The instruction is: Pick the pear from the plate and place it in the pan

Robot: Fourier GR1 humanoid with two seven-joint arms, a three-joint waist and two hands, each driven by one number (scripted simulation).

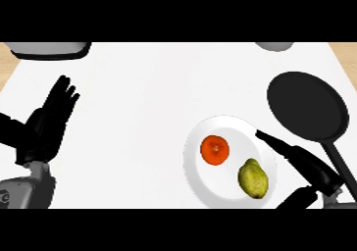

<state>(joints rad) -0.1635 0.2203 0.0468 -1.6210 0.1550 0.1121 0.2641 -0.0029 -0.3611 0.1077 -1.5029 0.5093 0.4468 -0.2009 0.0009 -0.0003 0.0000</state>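
A green-yellow pear (253, 178) lies on the lower right part of a white plate (210, 191), beside an orange-red tomato (216, 149). The black pan (307, 104) sits to the upper right of the plate, its handle running down toward the lower right. My right hand (304, 164) comes in from the lower right, open, fingers stretched over the plate's right rim just right of the pear and thumb below it; nothing is held. My left hand (45, 122) rests open at the left, fingers up.
A grey-and-white object with a dark base (49, 49) stands at the top left edge. A small grey object (274, 45) shows at the top right. Wooden strips border the white counter at both sides.
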